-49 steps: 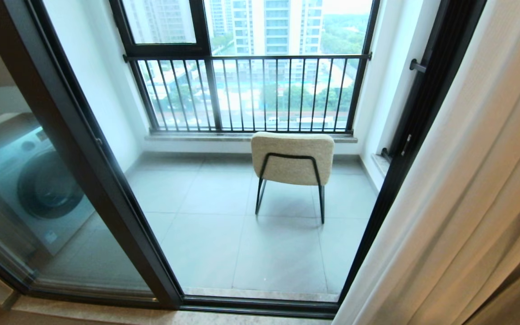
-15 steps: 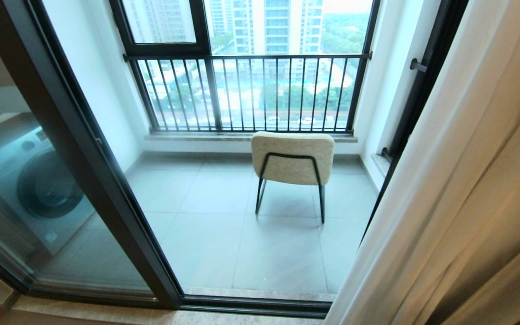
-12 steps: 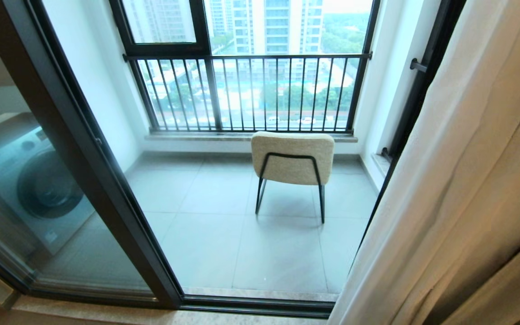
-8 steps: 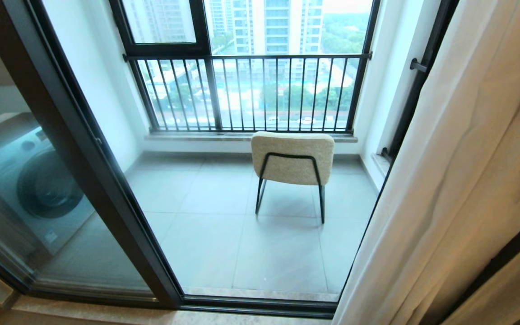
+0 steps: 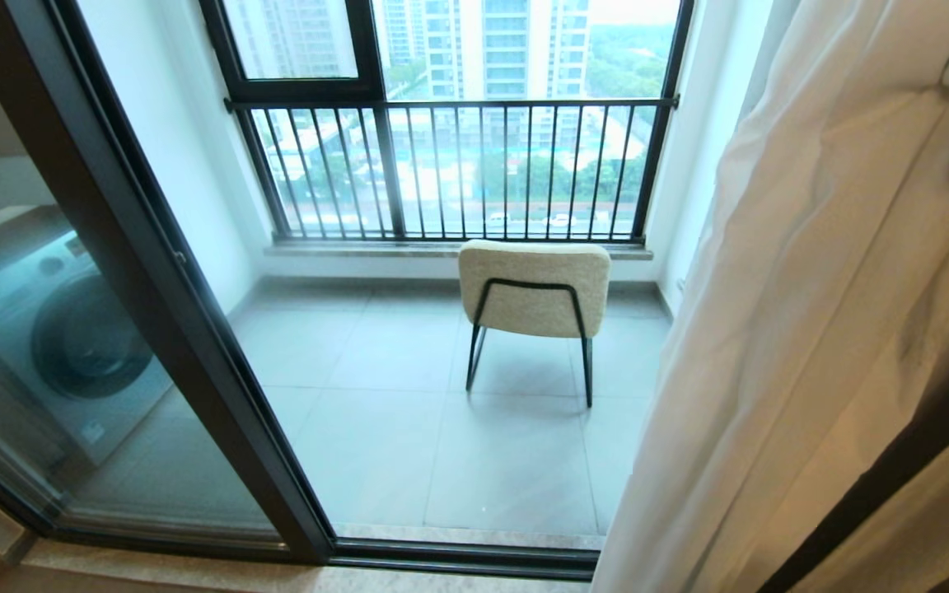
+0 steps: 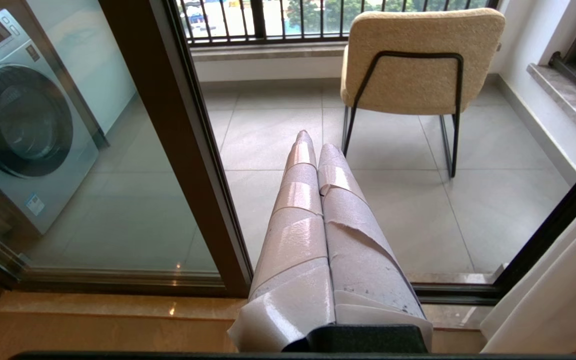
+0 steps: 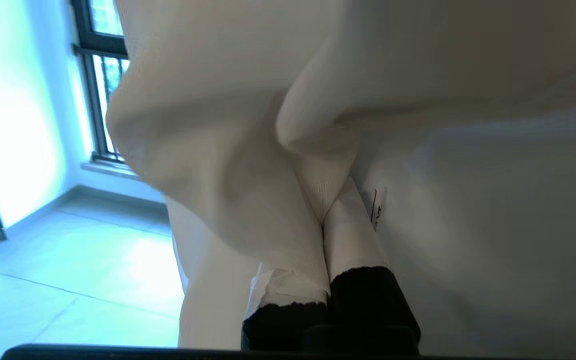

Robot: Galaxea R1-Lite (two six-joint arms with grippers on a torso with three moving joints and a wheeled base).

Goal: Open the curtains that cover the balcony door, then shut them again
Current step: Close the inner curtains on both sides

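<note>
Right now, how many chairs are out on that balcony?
1. A single cream upholstered chair on thin black legs stands on the grey balcony tiles, its back toward us, facing the railing. The curtain on the right could be hiding more.

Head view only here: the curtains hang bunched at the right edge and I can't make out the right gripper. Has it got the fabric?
Observer: Yes. The right wrist view shows the right gripper shut on a fold of the curtains.
Operator: And the left gripper? It's nowhere in my picture.
Observer: The left gripper is shut and empty. It points out at the balcony floor in front of the chair and touches nothing.
</note>
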